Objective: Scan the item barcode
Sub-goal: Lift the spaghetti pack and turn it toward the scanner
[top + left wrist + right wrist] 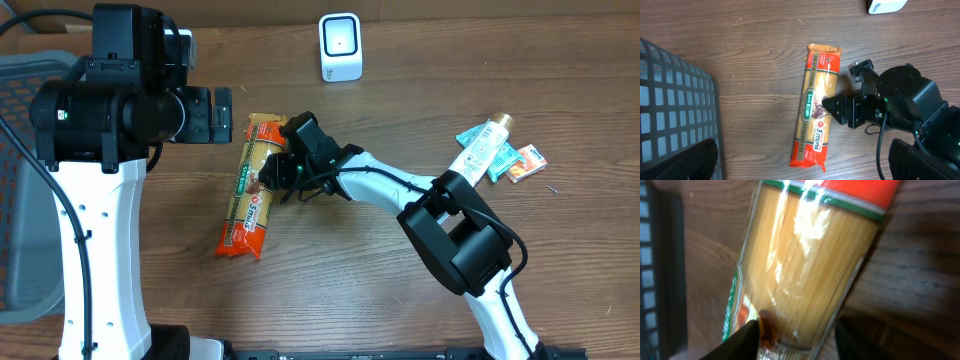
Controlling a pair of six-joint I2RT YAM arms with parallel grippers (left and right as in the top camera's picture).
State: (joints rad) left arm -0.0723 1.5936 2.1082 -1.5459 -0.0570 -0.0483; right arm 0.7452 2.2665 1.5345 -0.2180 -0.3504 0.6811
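Note:
A long orange and clear spaghetti pack (252, 190) lies flat on the wooden table, also seen in the left wrist view (817, 112). My right gripper (281, 170) reaches in from the right and is closing on the pack's middle. In the right wrist view its dark fingertips (745, 340) close in on both long edges of the pack (800, 270). My left gripper (802, 167) hangs open above the pack's far end, holding nothing. No barcode shows on the pack. The white scanner (340, 47) stands at the table's far edge, and its lower edge shows in the left wrist view (885, 5).
A grey mesh basket (20, 180) sits at the left, and its corner fills the left of the left wrist view (670, 100). A toothpaste tube (483, 150) and a small orange box (525, 162) lie at the right.

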